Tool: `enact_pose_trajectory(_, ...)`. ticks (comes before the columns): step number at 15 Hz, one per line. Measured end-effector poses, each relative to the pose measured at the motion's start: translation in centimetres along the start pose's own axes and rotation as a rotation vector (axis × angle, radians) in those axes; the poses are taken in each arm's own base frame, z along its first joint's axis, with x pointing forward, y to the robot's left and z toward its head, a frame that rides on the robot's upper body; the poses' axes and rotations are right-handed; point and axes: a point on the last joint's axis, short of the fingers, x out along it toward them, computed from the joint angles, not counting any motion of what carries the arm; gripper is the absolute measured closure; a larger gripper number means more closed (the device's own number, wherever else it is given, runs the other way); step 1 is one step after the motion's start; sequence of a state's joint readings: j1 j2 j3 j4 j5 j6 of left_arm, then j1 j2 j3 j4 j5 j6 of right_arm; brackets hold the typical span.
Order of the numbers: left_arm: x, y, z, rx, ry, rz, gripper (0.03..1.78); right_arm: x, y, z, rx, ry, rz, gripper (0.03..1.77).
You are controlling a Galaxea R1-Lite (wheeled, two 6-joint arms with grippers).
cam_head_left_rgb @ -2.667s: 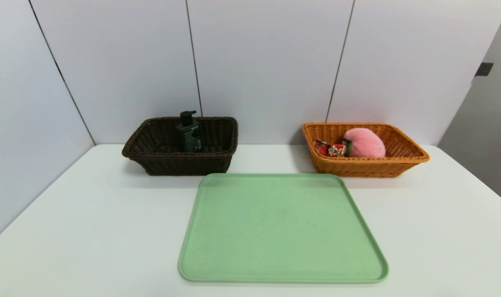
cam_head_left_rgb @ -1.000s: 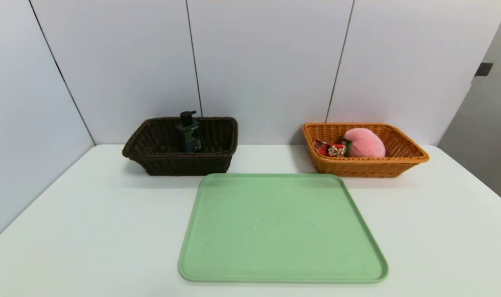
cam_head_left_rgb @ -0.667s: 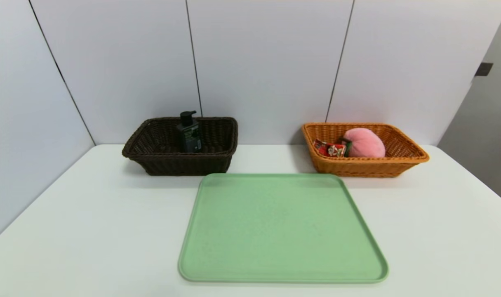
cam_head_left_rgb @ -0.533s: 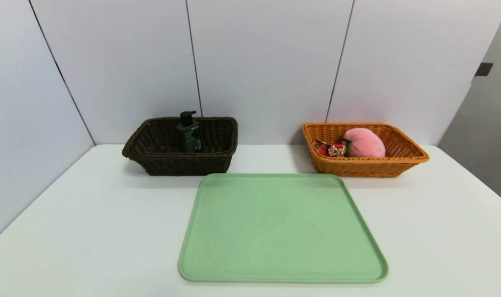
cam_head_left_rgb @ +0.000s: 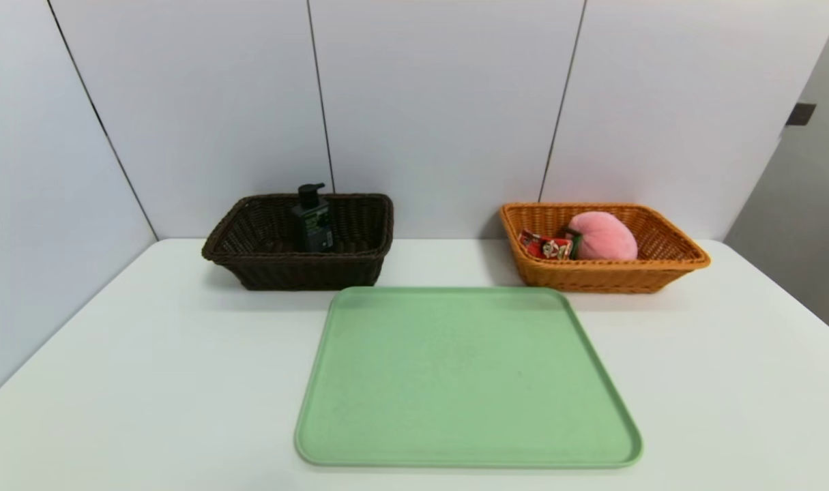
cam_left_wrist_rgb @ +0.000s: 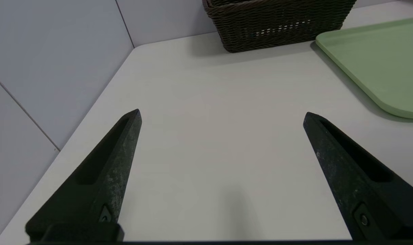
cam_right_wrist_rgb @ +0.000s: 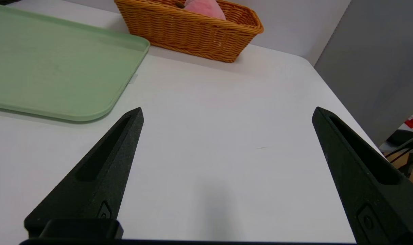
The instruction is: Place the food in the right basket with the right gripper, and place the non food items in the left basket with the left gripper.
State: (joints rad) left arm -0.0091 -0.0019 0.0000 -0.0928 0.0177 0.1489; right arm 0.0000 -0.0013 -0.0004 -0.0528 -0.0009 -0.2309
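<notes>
We've got the bottle [cam_head_left_rgb: 312,218] upright in the left basket [cam_head_left_rgb: 298,266], and the peach [cam_head_left_rgb: 603,236] plus snack pack [cam_head_left_rgb: 545,246] in the right basket [cam_head_left_rgb: 608,276]. Our left gripper [cam_left_wrist_rgb: 221,117] and right gripper [cam_right_wrist_rgb: 226,114] sit low over the table [cam_head_left_rgb: 148,354] on either side of the tray [cam_head_left_rgb: 465,382], jaws spread wide, holding nothing.

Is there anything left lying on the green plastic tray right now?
No, the green plastic tray shows only its bare surface in the head view.
</notes>
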Motion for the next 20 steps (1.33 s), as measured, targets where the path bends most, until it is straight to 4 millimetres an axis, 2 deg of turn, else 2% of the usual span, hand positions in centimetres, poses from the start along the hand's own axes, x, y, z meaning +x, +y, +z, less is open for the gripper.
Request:
enact_pose_trajectory(5,-0.16,-0.25,-0.94,-0.095,0.114,-0.063,0.12,-0.01,0.24,-0.42,0.022,0.03,0.071,0.09)
enact_pose_trajectory(11,-0.18,-0.2,-0.84,-0.106,0.114,-0.047,0.12,-0.01,0.16,-0.46,0.202,0.043,0.031,0.09)
enact_pose_trajectory(20,-0.17,-0.2,-0.84,-0.112,0.113,-0.046,0.12,-0.01,0.11,-0.47,0.229,0.047,0.007,0.09)
